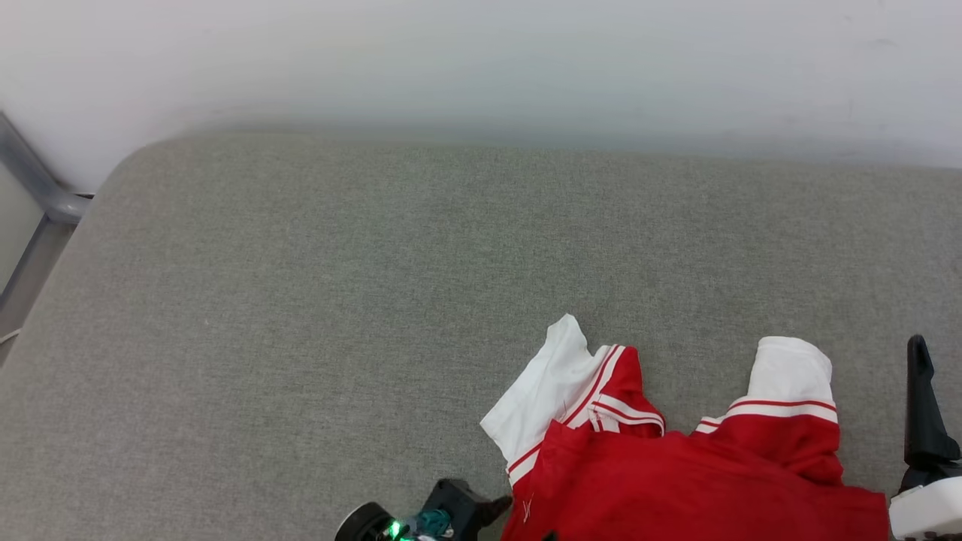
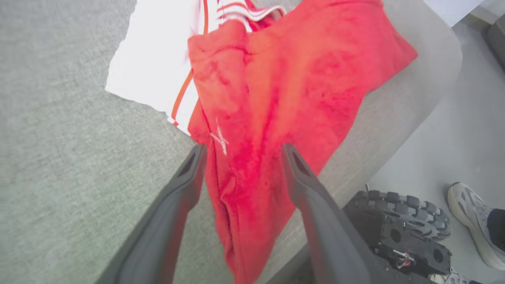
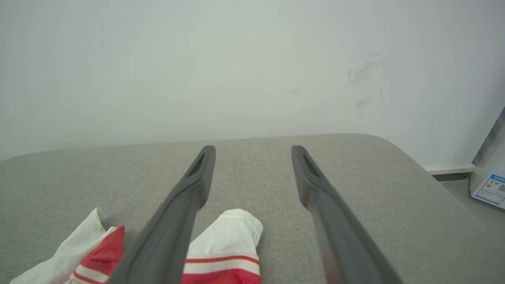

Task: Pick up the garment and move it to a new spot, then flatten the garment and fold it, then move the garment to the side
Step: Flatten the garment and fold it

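- A grey fabric pad spreads across the head view and runs back to a pale wall. Its corners are rounded.
- The jersey lies crumpled near the pad's near edge, right of the middle in the head view, with the red body nearest the robot. The two white sleeves point away toward the wall.
- The left sleeve lies flat and fanned out, and the right sleeve stands up as a short tube. Both are edged with striped trim.
- In the left wrist view the red cloth stays on the pad, with a strip of grey between it and the pad's edge.
- The left claw reaches in low from the near edge at the jersey's left side. Its two dark fingers are spread wide, one on each side of a fold of red cloth, and they pinch nothing.
- The right claw sits past the jersey's right side, raised above the pad and aimed at the wall. Its fingers are spread wide and hold nothing, and the right sleeve lies between and below them.
- A knobbly black wheel of the robot stands on the floor beside the pad.
- A person's pale shoe rests near that wheel.
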